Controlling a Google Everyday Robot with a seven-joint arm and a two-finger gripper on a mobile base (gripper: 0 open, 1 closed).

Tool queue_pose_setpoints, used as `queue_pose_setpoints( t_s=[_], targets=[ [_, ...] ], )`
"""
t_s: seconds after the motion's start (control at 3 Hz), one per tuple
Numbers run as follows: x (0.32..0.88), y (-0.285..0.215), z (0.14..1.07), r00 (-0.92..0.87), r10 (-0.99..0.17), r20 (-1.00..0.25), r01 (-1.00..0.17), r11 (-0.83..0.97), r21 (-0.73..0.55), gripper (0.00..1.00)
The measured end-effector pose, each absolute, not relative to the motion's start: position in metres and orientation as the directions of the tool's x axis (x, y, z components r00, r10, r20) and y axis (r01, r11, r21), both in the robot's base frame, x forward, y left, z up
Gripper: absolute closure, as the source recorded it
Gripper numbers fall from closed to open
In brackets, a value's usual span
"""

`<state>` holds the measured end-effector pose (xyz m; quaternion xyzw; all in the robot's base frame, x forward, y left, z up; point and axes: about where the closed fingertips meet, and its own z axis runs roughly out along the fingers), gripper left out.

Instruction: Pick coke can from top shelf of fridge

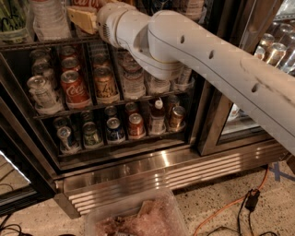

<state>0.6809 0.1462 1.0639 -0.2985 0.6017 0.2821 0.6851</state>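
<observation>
The fridge (138,171) stands open in front of me, with its ribbed steel base below. The top shelf (27,44) is a dark wire rack near the upper edge of the view. The coke can (86,2) stands on it; only a red strip with white script shows, cut off by the frame's top edge and partly hidden behind my gripper. My gripper (82,17), tan-coloured on a white wrist, reaches in just above the top shelf's front rail, directly in front of the coke can.
Clear bottles (46,18) and a green can (11,18) stand left of the gripper. One shelf down are another red Coke can (75,87) and an orange-gold can (105,84). A plastic tub (138,219) and an orange cable (221,212) lie on the floor.
</observation>
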Motion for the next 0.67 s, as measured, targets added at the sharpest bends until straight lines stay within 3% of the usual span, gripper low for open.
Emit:
queue_pose_setpoints(
  t_s=[0.67],
  targets=[
    [0.6837, 0.1486, 1.0649, 0.117, 0.021, -0.993, -0.741, 0.667, -0.074, 0.89]
  ],
)
